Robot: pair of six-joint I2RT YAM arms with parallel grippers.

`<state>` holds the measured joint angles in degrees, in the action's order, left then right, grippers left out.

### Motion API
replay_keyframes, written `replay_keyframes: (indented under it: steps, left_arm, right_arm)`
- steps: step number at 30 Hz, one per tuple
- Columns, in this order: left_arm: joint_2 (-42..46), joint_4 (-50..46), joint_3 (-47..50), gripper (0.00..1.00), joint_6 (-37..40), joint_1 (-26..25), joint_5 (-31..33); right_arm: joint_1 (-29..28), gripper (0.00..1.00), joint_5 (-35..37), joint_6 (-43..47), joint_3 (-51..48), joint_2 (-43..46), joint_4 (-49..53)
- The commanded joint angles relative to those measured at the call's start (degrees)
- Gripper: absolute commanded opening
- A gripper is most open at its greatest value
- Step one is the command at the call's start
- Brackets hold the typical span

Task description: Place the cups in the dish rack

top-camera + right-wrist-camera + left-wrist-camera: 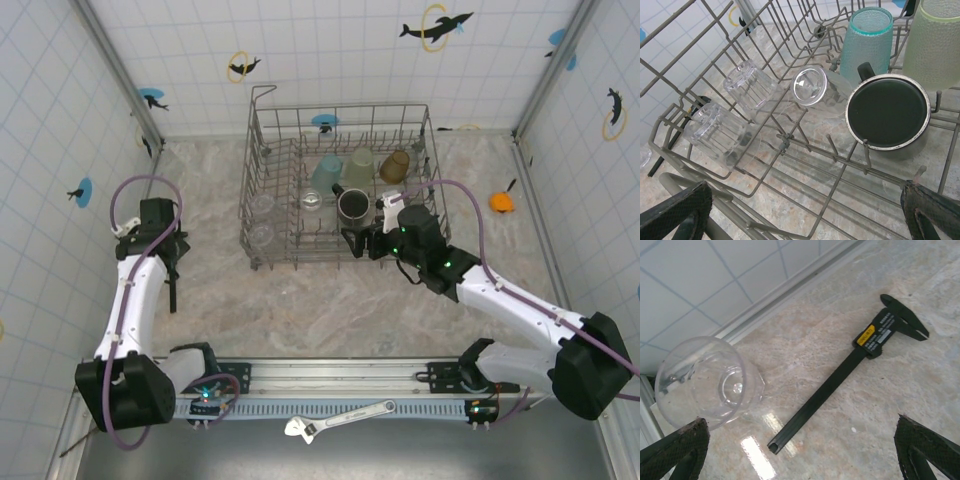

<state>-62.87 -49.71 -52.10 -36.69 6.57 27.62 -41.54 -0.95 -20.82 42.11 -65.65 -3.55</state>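
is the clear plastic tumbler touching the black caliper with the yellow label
Apart. The left wrist view shows a strip of bare marble between the clear plastic tumbler and the black caliper with the yellow label.

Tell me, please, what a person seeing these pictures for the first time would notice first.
The eye goes first to the grey wire dish rack in the middle of the table, already holding a black mug, a teal tumbler and several clear tumblers. Next comes the lone clear tumbler outside it, near the tiled wall, beside a black caliper.
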Motion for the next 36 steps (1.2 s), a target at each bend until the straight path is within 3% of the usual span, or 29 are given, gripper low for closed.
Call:
replay_keyframes:
  steps: [1, 6, 15, 22, 25, 29, 36]
  left_arm:
    - [1.46, -0.70, 2.00, 0.97, -1.11, 0.60, 1.98]
    - [2.28, 0.53, 5.25, 0.97, -1.15, 0.60, 0.60]
    - [2.92, 2.26, 6.73, 0.98, 2.52, 1.96, 4.69]
    - [2.24, 6.76, 8.15, 0.97, 7.97, 7.95, 1.73]
    - [0.95, 8.55, 7.84, 0.97, 8.65, 11.43, -3.40]
    - [-0.08, 11.07, 9.27, 0.97, 6.66, 13.51, -8.05]
    - [-1.34, 14.23, 10.61, 0.94, 3.47, 15.50, -9.49]
  right_arm:
    - [0.27, 1.00, -0.35, -1.00, -1.33, 0.95, 0.66]
    - [0.14, 1.00, -0.94, -1.78, -0.93, 0.11, 0.19]
    - [-0.12, 1.00, -1.00, -3.21, -1.85, 1.18, -2.64]
    - [-0.20, 1.00, -1.08, -3.18, -0.89, 1.22, -1.93]
    - [-0.34, 1.00, -0.95, -3.23, -1.15, 1.32, -2.05]
    - [-0.30, 1.00, -0.98, -3.22, -1.33, 1.22, -1.77]
    - [-0.38, 1.00, -0.14, -2.73, -2.17, 2.60, -1.72]
